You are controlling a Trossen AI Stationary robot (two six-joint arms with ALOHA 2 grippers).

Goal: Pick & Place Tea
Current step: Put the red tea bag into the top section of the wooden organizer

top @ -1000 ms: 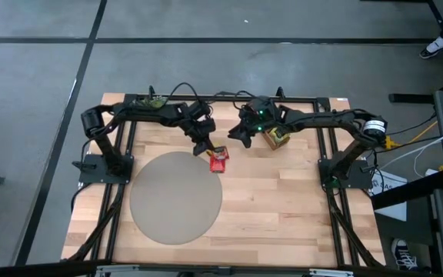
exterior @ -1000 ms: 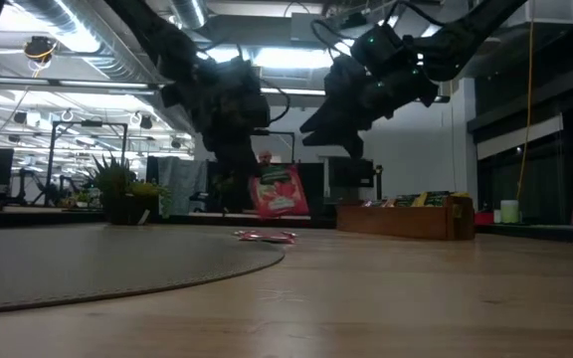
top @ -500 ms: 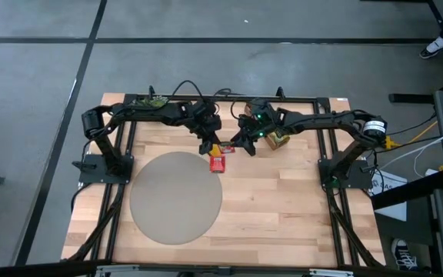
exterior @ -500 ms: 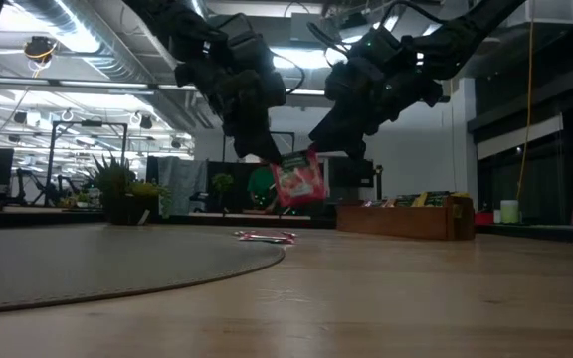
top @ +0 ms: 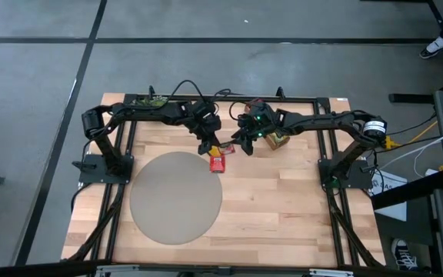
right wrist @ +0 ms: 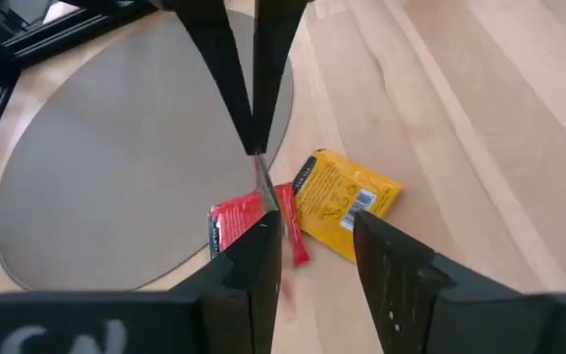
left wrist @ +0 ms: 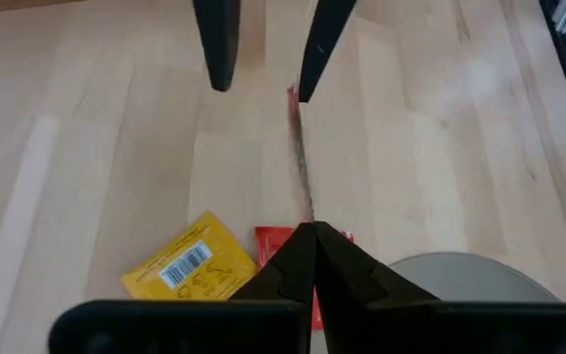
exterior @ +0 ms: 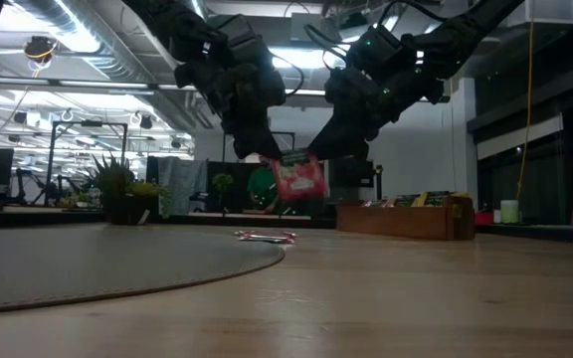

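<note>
My left gripper (top: 209,146) is shut on a red tea sachet (exterior: 299,179), held in the air above the table's far middle. The sachet shows edge-on in the left wrist view (left wrist: 303,167). My right gripper (top: 239,144) is open, its fingers on either side of the sachet's free end (left wrist: 291,93), which is close to one finger (right wrist: 263,246). A second red sachet (right wrist: 232,221) and a yellow one (right wrist: 342,202) lie flat on the wood below, next to the round grey mat (top: 175,196). My left gripper pinches the red sachet by one end (left wrist: 306,218) between its two shut fingers, slanting down from the table's far left. The sachet is lifted clear and sticks out tilted past the fingertips toward my right gripper. My right gripper: whether a finger touches the sachet I cannot tell.
A wooden divided tray (exterior: 406,214) with more sachets stands at the far right behind my right gripper. A small potted plant (exterior: 117,194) sits at the far left. Bare wood lies near and to the right of the mat.
My left gripper has risen and gone toward the table's right with the red sachet, which had hung low over the sachets on the table and now sits higher and tilted. My right gripper has turned and come close around the sachet's free end.
</note>
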